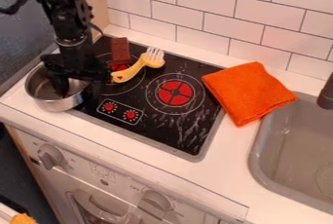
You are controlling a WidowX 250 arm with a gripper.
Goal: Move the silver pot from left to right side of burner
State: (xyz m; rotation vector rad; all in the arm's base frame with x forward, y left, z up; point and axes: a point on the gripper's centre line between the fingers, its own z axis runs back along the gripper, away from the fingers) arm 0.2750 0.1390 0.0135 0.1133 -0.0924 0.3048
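And here's the silver pot [58,104], over the stovetop's [189,154] left edge, with the gripper [79,91] right down at it, fingers spread apart, one inside the bowl! Looks like thin, stiff metal, probably light but slick; the near-side wall's the place to pinch, squarely, or it could swivel.

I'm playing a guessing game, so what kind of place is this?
It looks like a kitchen, maybe a toy one: there's a stovetop with red burner circles, a sink and a silver pot.
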